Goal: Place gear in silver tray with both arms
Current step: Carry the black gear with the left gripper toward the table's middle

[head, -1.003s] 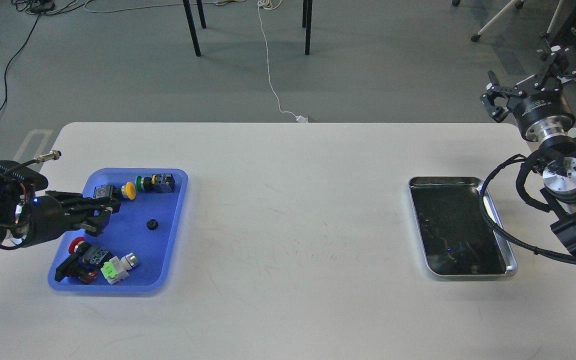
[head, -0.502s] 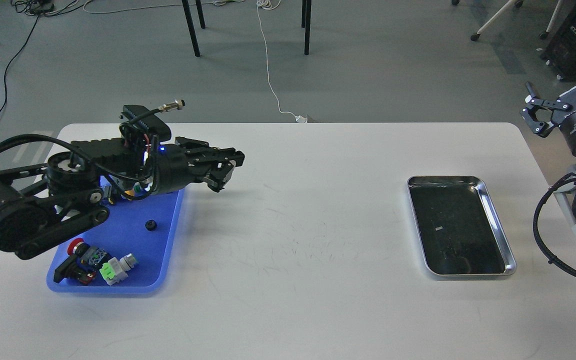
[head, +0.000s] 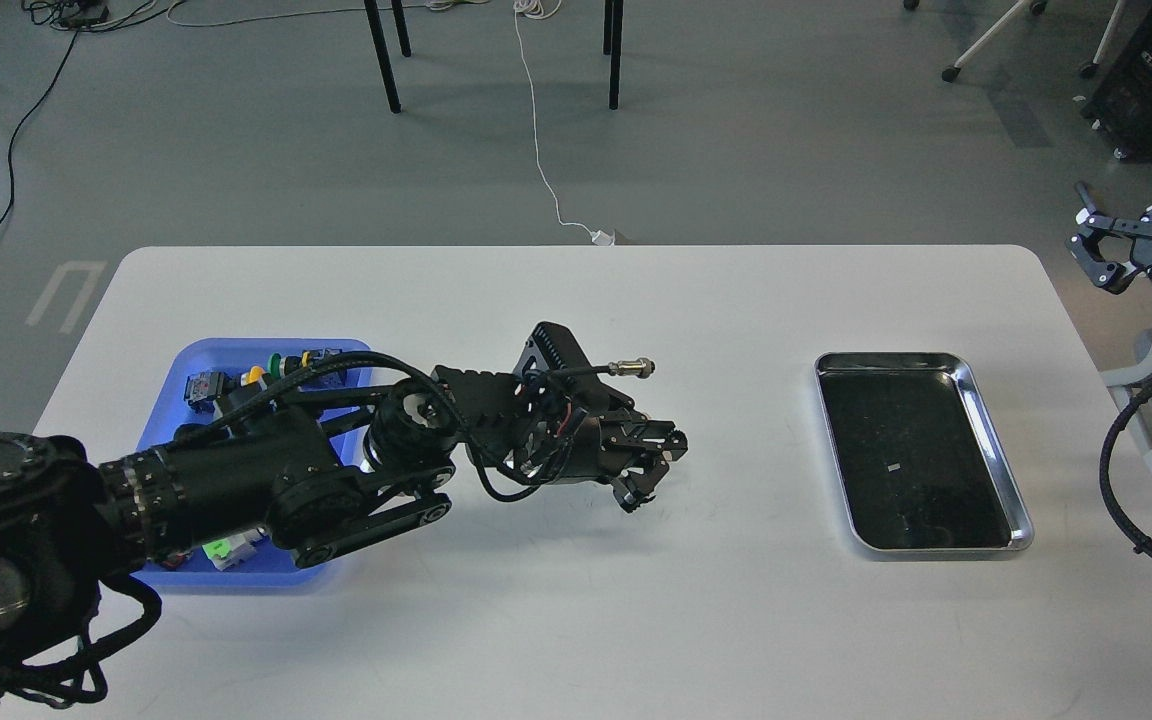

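So the left claw was out over the bare middle of the surface, between the blue tray and the silver tray. Looked like the carry step, but I couldn't tell if it was clenched on the gear or not, couldn't spot the gear at all. Silver tray looked empty. Next move probably needed a handover or a long reach right. Right claw hung spread off the surface's edge. White scuffed top, grey floor, cables and chair legs behind
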Robot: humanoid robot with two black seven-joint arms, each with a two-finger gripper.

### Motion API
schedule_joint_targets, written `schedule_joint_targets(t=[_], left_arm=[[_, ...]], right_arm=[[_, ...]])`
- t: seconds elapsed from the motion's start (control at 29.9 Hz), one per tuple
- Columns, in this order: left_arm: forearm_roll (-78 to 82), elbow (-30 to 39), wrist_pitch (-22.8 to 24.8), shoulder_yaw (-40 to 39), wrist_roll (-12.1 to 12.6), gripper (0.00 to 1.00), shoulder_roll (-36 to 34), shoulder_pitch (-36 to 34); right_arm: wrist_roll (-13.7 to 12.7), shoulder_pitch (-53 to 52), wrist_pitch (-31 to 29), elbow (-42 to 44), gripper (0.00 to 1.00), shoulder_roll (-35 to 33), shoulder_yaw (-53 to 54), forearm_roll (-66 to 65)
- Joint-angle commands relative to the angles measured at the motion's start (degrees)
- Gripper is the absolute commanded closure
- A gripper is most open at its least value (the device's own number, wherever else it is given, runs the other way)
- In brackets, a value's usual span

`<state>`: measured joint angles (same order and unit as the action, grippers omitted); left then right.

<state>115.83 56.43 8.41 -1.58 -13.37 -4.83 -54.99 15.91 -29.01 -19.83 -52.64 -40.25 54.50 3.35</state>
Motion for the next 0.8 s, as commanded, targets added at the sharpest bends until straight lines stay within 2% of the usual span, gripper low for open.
schedule_joint_targets(t=[0.0, 0.17, 0.33, 0.64, 0.77], left_arm=[[0.10, -5.44, -0.06, 0.26, 0.01, 0.89, 3.42, -0.02], [0.10, -8.53, -0.06, 0.62, 0.01, 0.86, 4.83, 0.32], [0.01, -8.44, 0.03, 0.53, 0.01, 0.63, 4.83, 0.94], [-1.13, -7.21, -0.50, -0.96, -0.34, 0.42, 3.07, 0.85], [-6.65, -4.67, -1.20, -4.65, -0.78, 0.32, 0.89, 0.68]], right_arm=[[0.00, 0.01, 0.06, -0.09, 0.01, 0.08, -0.36, -0.01], [0.00, 0.01, 0.06, -0.09, 0.01, 0.08, -0.71, -0.10], [0.00, 0.01, -0.03, -0.09, 0.01, 0.00, -0.63, -0.19], [-0.27, -0.69, -0.03, -0.09, 0.01, -0.18, -0.80, -0.89], [-0.71, -2.18, -0.03, -0.18, 0.01, -1.50, -1.41, -1.16]])
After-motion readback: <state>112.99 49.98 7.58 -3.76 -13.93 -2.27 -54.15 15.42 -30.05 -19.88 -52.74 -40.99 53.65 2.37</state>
